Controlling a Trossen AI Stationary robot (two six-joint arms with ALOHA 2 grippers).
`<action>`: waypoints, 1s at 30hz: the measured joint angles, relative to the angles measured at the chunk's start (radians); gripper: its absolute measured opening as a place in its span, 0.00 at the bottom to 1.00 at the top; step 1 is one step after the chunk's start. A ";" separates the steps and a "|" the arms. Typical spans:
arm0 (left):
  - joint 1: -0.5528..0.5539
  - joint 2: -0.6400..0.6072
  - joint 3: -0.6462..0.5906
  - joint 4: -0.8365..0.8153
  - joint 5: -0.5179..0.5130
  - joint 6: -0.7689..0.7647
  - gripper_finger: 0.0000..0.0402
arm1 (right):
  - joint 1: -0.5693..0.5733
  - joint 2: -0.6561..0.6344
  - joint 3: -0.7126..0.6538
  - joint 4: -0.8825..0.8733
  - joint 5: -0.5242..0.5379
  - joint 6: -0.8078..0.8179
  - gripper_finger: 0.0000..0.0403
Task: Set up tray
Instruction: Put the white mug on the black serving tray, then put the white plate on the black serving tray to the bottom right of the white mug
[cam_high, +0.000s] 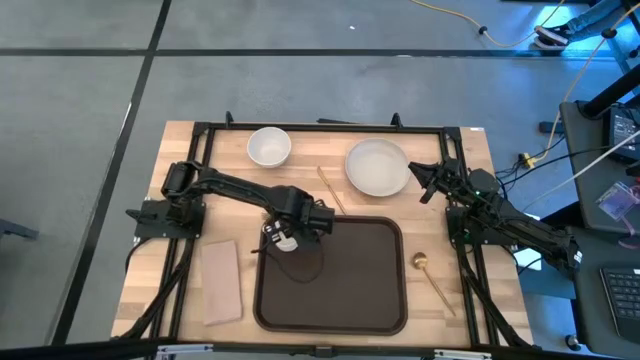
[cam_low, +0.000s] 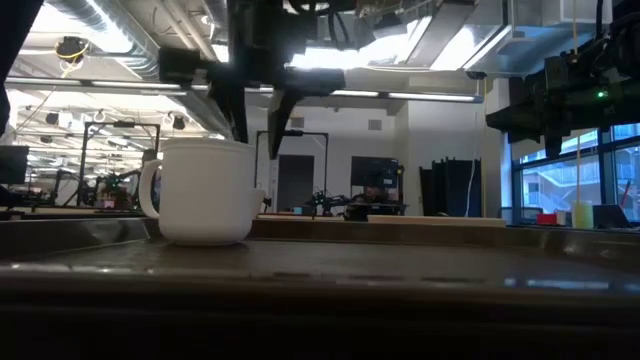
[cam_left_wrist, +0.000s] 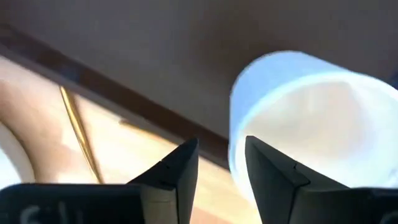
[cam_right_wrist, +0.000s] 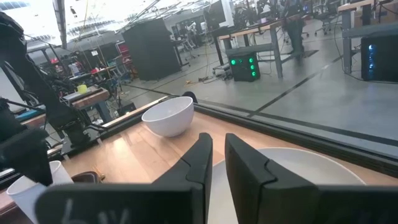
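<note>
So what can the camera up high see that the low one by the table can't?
Only the high view shows the tan napkin, the chopsticks and the gold spoon, all lying on the wooden table outside the tray.

Only the low view shows the room behind the table.

Both show the white mug standing in the tray, with the left end effector above it, its fingers apart and not holding the mug. The right arm waits near the plate.
</note>
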 joint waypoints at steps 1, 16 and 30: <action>0.005 0.000 0.016 -0.023 0.002 -0.015 0.32 | 0.000 0.000 0.000 0.000 0.000 -0.001 0.12; 0.194 -0.039 0.407 -0.378 0.206 -0.587 0.24 | 0.000 0.000 0.000 0.012 0.001 0.163 0.12; 0.434 -0.464 0.335 -0.116 -0.109 -1.034 0.08 | 0.000 0.000 0.020 0.017 -0.062 0.265 0.13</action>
